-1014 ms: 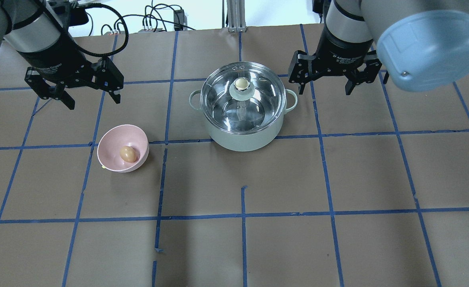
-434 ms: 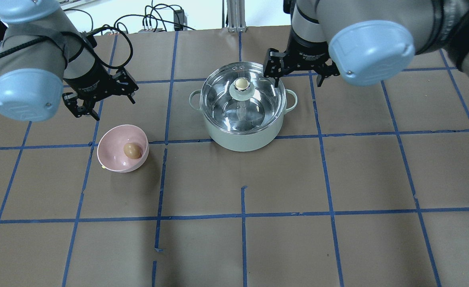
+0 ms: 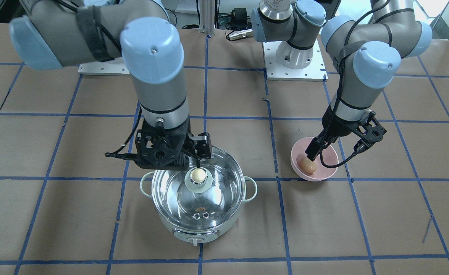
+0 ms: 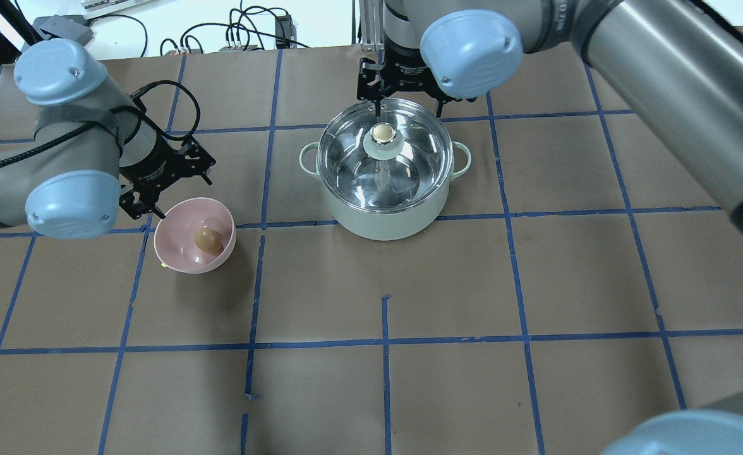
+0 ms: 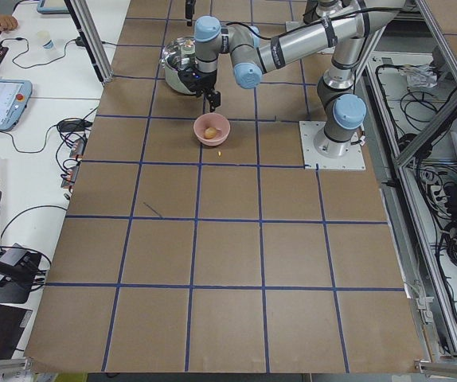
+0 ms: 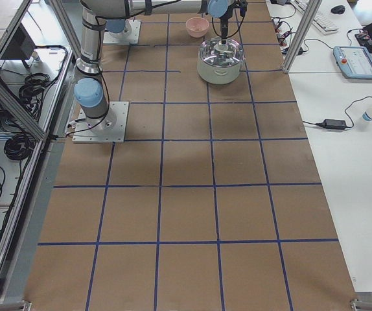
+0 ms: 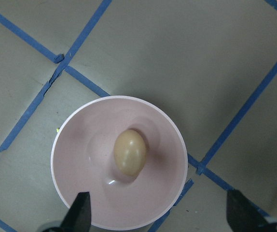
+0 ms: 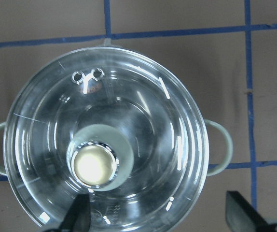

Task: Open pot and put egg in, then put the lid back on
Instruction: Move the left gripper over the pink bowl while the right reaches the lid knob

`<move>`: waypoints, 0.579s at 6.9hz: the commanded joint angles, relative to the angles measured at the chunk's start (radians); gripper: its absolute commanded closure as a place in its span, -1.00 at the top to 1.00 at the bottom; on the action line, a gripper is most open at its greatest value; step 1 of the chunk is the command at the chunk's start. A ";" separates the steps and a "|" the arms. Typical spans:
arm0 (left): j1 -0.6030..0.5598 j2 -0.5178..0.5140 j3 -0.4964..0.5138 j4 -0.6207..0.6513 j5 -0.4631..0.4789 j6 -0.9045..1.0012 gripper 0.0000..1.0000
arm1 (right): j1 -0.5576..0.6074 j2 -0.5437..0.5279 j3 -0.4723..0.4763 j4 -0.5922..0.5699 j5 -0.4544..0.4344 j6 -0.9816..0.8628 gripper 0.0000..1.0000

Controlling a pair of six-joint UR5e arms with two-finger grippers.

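The mint-green pot (image 4: 384, 218) stands mid-table with the glass lid (image 4: 412, 158) on it; the lid's beige knob (image 4: 381, 133) is centred. In the front-facing view the pot (image 3: 197, 229) and the lid (image 3: 218, 198) are at centre. The brown egg (image 4: 207, 239) lies in a pink bowl (image 4: 175, 256). My left gripper (image 4: 172, 193) is open and empty, well above the bowl; its wrist view shows the egg (image 7: 130, 152) below. My right gripper (image 4: 407, 106) is open and empty above the lid; its wrist view shows the knob (image 8: 95, 165) left of centre.
The table is brown paper with a blue tape grid (image 4: 384, 341). Cables lie past the far edge (image 4: 245, 35). The bowl (image 3: 323, 173) sits about one grid square from the pot on my left side.
My right gripper has moved left, from beside the pot to over the lid. My left gripper has moved nearer and down towards the bowl. Both have stayed open.
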 commanded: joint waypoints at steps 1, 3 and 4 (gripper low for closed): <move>0.052 -0.055 -0.045 0.055 -0.005 -0.061 1.00 | 0.025 0.048 -0.019 -0.034 -0.001 0.073 0.95; 0.049 -0.077 -0.073 0.056 -0.007 -0.122 1.00 | 0.035 0.083 -0.018 -0.087 -0.004 0.072 0.94; 0.049 -0.090 -0.073 0.056 -0.008 -0.132 1.00 | 0.035 0.093 -0.016 -0.115 -0.006 0.063 0.93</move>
